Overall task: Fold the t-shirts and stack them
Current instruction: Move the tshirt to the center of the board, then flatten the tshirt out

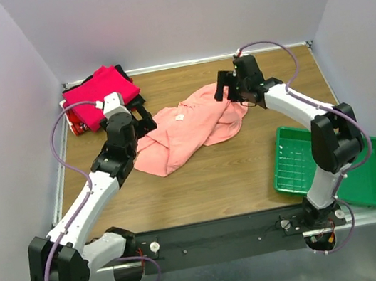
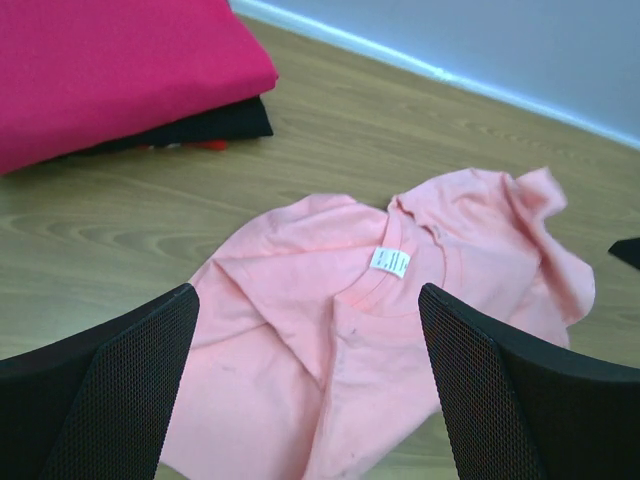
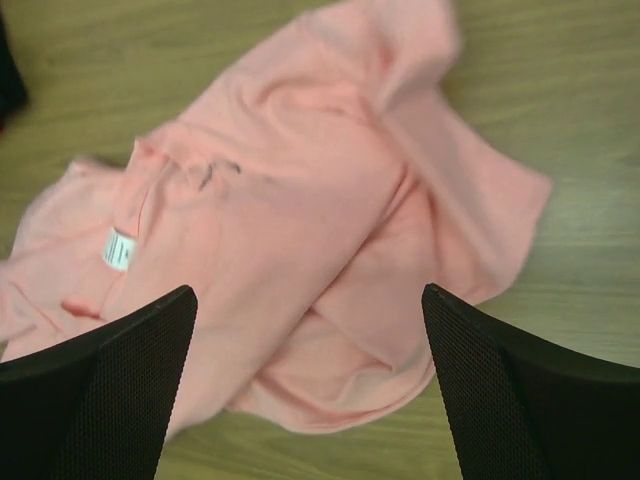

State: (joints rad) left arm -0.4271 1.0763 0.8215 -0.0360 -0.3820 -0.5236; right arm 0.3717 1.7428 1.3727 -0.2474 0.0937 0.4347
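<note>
I see the salmon-pink t-shirt (image 1: 186, 130) lying crumpled and unfolded in the middle of the tabletop (image 1: 237, 172), its white neck label (image 2: 390, 261) facing up. My left jaws stand wide apart over its left side, gripping nothing. My right jaws are likewise spread above its right side, empty. In the far left corner, the folded magenta t-shirt (image 1: 101, 88) lies on top of a black t-shirt (image 2: 225, 122). The green tray (image 1: 366, 172) rests at the near right edge.
</note>
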